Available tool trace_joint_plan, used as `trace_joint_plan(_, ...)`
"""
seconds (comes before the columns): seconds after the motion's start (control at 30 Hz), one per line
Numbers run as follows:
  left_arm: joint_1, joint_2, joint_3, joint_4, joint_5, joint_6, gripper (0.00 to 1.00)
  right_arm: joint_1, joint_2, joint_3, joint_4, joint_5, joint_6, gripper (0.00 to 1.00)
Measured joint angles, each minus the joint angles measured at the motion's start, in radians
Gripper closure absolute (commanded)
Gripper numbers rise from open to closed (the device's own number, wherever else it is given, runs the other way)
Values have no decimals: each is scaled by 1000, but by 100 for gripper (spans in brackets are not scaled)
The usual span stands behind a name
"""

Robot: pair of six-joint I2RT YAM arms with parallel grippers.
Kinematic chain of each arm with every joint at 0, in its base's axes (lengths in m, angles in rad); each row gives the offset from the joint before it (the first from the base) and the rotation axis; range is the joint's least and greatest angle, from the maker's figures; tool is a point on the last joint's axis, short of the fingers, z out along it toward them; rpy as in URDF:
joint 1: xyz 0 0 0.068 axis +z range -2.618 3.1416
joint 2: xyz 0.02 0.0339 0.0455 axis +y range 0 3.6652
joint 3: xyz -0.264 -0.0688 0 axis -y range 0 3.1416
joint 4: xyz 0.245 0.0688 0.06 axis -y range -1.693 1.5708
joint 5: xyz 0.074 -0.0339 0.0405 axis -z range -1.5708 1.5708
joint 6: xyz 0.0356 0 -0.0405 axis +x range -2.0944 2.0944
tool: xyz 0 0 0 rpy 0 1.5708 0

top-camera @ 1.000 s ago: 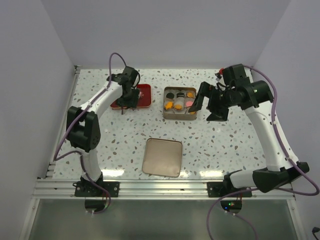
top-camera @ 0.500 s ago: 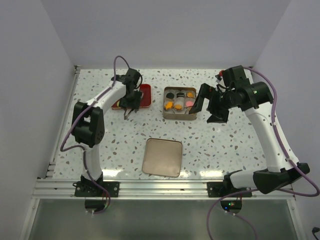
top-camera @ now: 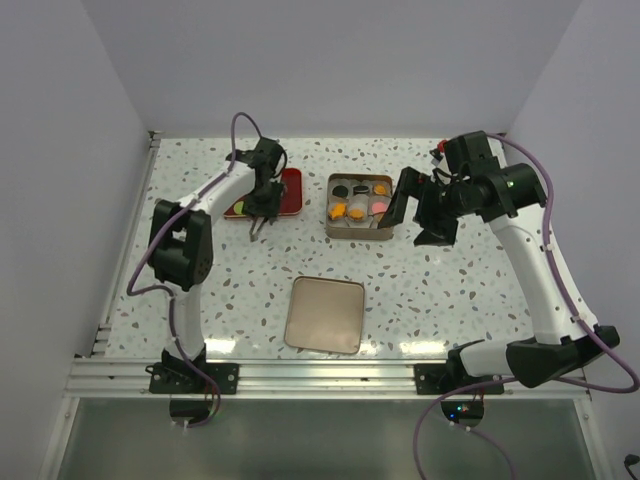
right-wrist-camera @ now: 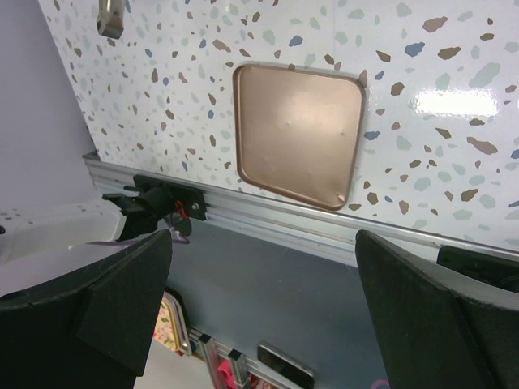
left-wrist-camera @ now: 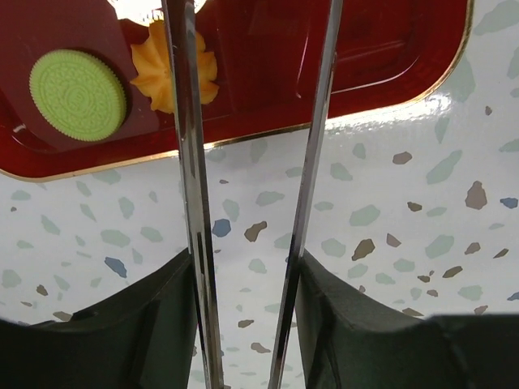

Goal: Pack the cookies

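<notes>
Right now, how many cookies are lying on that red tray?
2. A green round cookie lies near one end of the red tray, and an orange ruffled cookie sits close beside it. Part of the tray is out of view, so more may be hidden.

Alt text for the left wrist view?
Two thin metal blades, apart with nothing between them, reach from the left gripper over the rim of a red tray. A round green cookie and an orange flower-shaped cookie lie on it at upper left; speckled table below.
</notes>
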Motion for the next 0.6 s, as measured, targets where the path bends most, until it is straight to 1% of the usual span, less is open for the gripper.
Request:
trace_joint_plan(0.07, 0, -13, -33, 7, 0, 0, 44, 0, 0, -2, 0, 0, 0, 1)
trace_joint_plan(0.23, 0, -38, -95, 6, 0, 0, 44, 0, -21, -51, 2, -2, 3, 1)
trace_joint_plan(0.33, 0, -51, -110, 7, -1, 0, 47, 0, -32, -68, 1, -2, 6, 1)
trace_joint_plan(0.37, 0, -56, -113, 8, -2, 0, 51, 0, -35, -70, 1, -2, 7, 1)
trace_joint_plan(0.47, 0, -64, -115, 8, -4, 1, 57, 0, -45, -71, 2, -2, 9, 1)
trace_joint_plan(0.6, 0, -64, -114, 7, -10, 2, 61, 0, -61, -72, 2, -2, 12, 1)
